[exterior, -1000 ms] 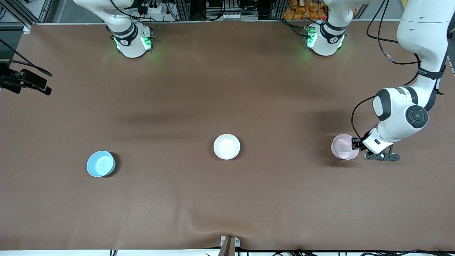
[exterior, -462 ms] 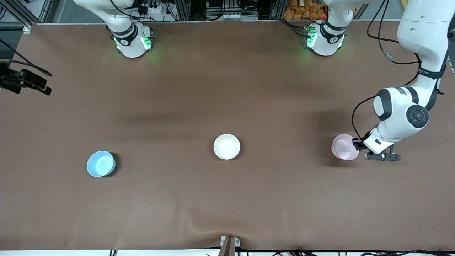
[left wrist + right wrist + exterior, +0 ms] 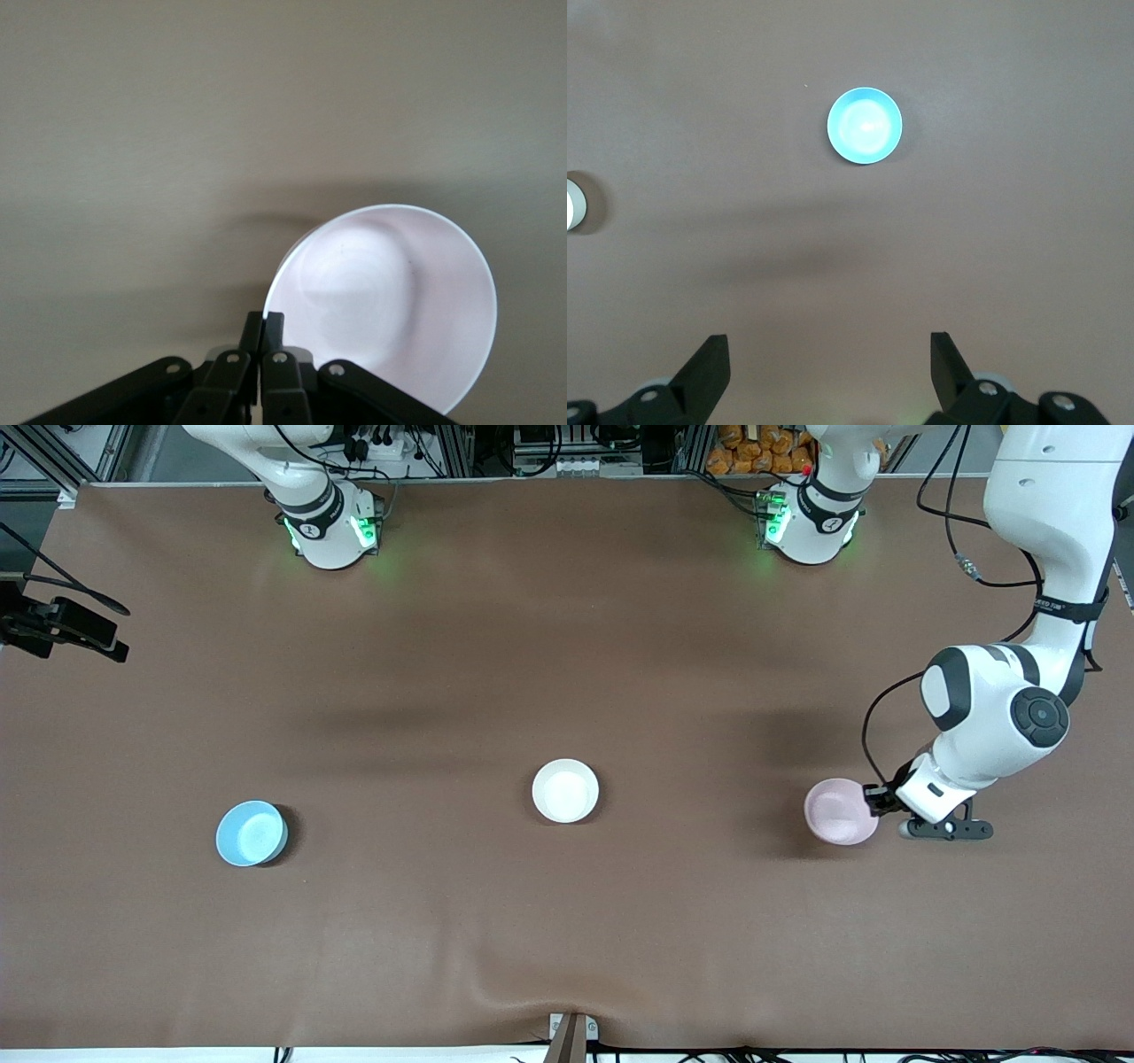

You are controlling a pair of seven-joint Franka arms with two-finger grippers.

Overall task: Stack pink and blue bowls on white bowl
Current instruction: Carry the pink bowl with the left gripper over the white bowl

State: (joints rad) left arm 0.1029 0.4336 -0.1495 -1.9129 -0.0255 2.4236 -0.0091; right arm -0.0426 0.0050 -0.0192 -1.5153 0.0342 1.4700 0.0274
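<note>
Left gripper [image 3: 873,801]: fingers pinched on the rim of the glossy pale pink round bowl [image 3: 840,811], toward the left arm's end from the glossy white round bowl [image 3: 565,790].
Carry: keep it level, lower centred over the white bowl.
Right gripper [image 3: 828,354]: waits wide open, empty, high over bare table, away from the glossy sky-blue round bowl [image 3: 252,833].

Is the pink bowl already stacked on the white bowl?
No. The pink bowl is gripped at its rim by the left claw near the left arm's end of the table, well apart from the white bowl.

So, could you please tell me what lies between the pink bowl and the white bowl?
Only bare brown table between the pink bowl and white bowl, per the front view.
</note>
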